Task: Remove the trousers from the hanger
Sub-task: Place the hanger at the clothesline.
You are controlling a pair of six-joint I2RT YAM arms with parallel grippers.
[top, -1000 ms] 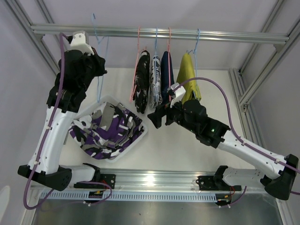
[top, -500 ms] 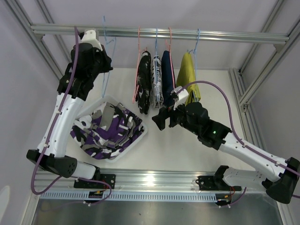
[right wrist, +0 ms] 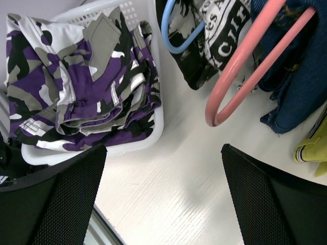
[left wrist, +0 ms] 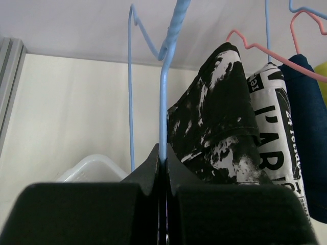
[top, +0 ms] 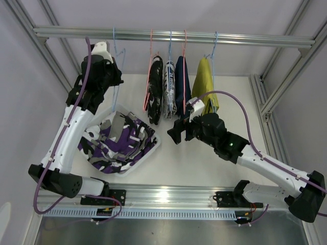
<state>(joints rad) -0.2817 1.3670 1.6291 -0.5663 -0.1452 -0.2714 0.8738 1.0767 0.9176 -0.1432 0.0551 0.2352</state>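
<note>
Left gripper [left wrist: 162, 159] is clamped on the bare blue hanger [left wrist: 164, 92], right gripper [right wrist: 163, 199] gapes empty. I'd grab the black speckled trousers [left wrist: 219, 117] low, clear of their pink hanger [left wrist: 240, 37].

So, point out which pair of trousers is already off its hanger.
The purple-white-black patterned pair, lying crumpled in the white basket. The black speckled pair, white printed pair, navy pair and yellow pair hang on hangers from the rail.

Carried the blue hanger [left wrist: 164, 102] down and to the right in the clamped left gripper [left wrist: 162, 162], nearer the black trousers [top: 155, 92]. Shifted the wide-open right gripper [top: 176, 133] slightly right and back toward the near edge.
</note>
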